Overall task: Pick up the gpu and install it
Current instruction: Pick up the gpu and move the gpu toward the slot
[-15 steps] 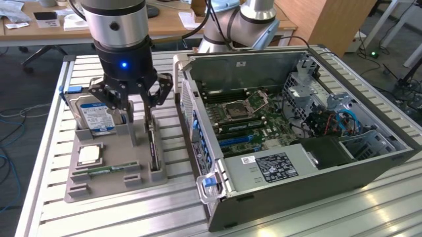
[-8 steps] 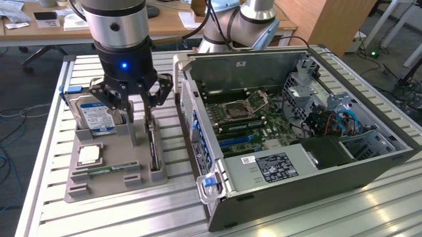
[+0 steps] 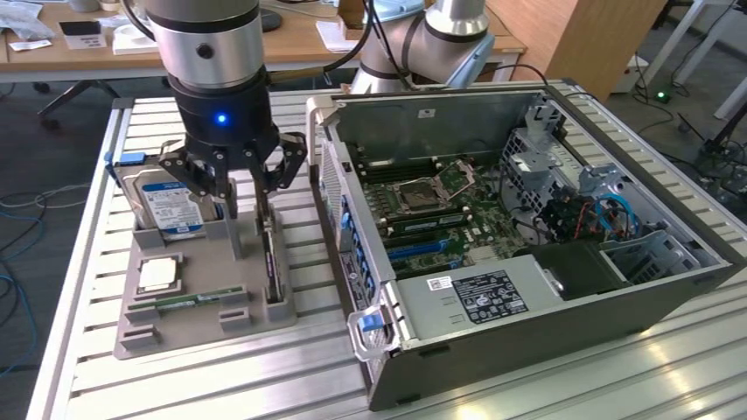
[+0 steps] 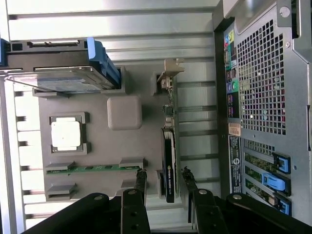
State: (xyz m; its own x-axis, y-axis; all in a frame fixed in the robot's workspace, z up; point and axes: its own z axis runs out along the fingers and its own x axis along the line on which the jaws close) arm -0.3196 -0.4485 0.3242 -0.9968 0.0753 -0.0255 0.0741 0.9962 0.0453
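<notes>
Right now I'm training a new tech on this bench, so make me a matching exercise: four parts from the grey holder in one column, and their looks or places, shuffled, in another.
Parts:
1. gpu
2. hard drive
3. CPU
4. memory stick

Looks or places:
A. lies flat, silver square
B. stands upright, blue-white label
C. on edge between the fingers of the open tool
D. thin green strip

Pairs: 1-C, 2-B, 3-A, 4-D
</notes>
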